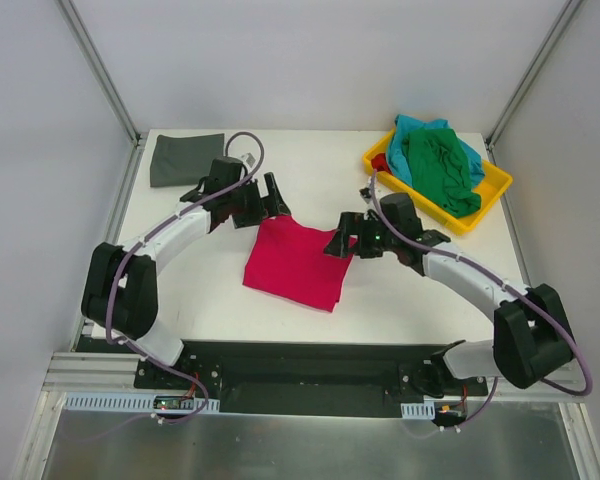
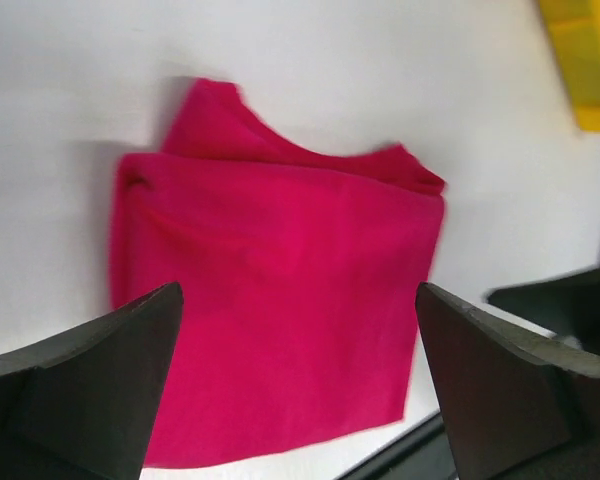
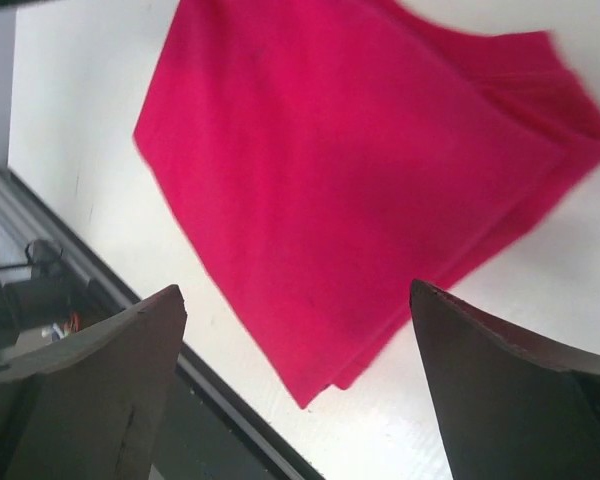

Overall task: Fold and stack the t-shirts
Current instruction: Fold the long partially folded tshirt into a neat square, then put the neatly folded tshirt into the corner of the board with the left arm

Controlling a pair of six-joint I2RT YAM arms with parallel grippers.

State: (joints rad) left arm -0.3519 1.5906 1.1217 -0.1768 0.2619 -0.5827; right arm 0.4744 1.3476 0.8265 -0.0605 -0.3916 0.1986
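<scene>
Top external: the folded crimson t-shirt [image 1: 295, 262] lies flat mid-table. The left gripper [image 1: 276, 205] is at its 11 o'clock corner and the right gripper [image 1: 340, 240] at its 2 o'clock edge, both spread wide and empty (probably so the fold lies undisturbed). The folded dark grey t-shirt [image 1: 185, 158] waits at 10 o'clock, likely the stack's base

A white table [image 1: 310, 160] sits boxed in by a plain pale back wall [image 1: 310, 60], left wall [image 1: 40, 150] and right wall [image 1: 580, 180]. Metal posts [image 1: 100, 70] slant up from its rear corners. A black plate [image 1: 300, 375] lines the near edge, with a dull metal sheet [image 1: 300, 445] below. The light is soft and even.
</scene>
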